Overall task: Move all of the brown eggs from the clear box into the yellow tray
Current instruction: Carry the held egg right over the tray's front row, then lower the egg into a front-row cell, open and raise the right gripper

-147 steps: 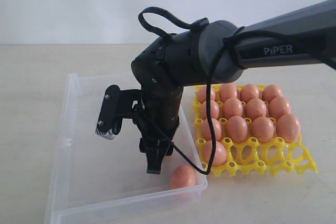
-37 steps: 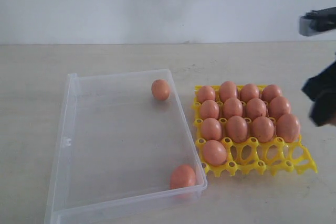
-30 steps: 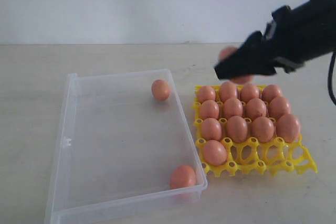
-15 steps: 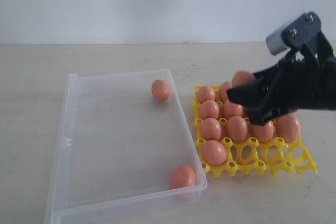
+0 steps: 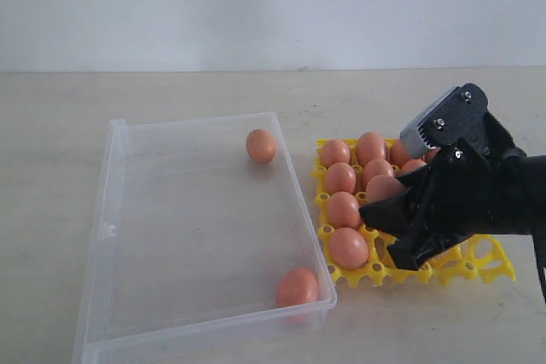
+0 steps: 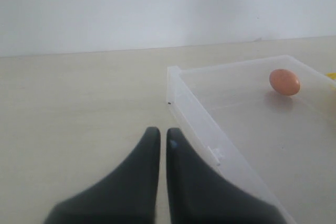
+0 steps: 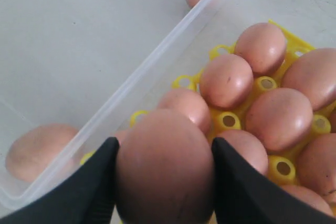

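Brown egg (image 7: 163, 174), which I held clamped in my right gripper (image 7: 164, 153) over the yellow tray (image 5: 502, 271); left gripper (image 6: 162, 131) closed beside clear box (image 6: 198, 118).

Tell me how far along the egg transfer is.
Done: several brown eggs sit in the yellow tray. In hand: a held egg in the right end effector, over the tray. Left: a far egg and a near-corner egg lie in the clear box.
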Robot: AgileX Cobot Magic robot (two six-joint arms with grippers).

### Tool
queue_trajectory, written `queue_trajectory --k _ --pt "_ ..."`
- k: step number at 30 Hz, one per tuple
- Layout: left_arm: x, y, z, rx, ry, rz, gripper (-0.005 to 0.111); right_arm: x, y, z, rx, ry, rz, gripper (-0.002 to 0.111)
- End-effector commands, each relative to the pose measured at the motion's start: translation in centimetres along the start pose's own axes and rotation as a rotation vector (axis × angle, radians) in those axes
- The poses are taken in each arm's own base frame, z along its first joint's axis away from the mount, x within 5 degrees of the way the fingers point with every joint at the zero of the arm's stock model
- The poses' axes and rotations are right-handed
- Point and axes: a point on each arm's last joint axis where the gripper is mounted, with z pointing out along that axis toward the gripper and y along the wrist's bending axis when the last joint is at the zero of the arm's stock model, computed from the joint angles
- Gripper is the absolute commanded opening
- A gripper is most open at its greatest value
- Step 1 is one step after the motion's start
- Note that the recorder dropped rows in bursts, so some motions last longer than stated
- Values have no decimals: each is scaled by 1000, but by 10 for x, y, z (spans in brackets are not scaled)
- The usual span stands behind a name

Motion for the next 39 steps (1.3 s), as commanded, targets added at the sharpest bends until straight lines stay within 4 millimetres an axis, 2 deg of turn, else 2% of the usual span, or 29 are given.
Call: queue_trajectory --k 1,6,10,32,35,39 --pt "1 0 0 3 -5 3 4 9 -1 9 -5 47 21 0" --pt "1 0 0 3 -5 3 4 28 -2 28 -53 132 67 0" --pt "1 0 0 3 -5 3 4 35 -3 34 -66 164 83 0" --pt "1 0 0 3 -5 3 4 33 0 34 -100 141 87 0" --pt "1 0 0 3 -5 3 4 33 -1 34 -90 148 86 10" --pt "1 0 0 3 -5 3 4 36 -4 34 -55 172 82 39"
